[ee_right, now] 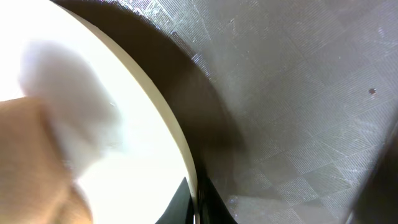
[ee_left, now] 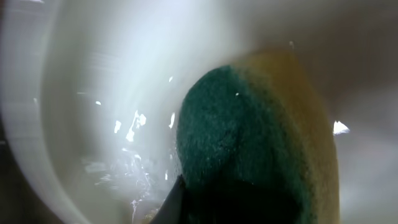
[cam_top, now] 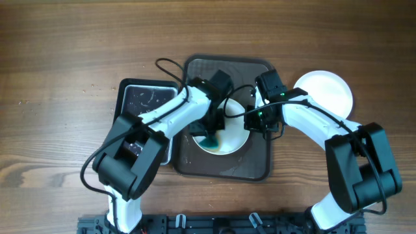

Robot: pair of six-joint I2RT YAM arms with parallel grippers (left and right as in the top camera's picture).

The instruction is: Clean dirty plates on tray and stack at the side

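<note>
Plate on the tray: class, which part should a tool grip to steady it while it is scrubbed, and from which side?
Grip the plate by its right rim, coming from the right. It lies flat on the tray, so only the thin raised edge fits between two fingers, and the sponge in the left tool fills its middle. The right tool sits at that rim.

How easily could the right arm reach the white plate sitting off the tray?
Probably easily: the side plate lies bare beside that arm, only the arm and its cable over its near edge. But the right gripper looks clamped on the rim of the tray plate, so it must let go first.
</note>
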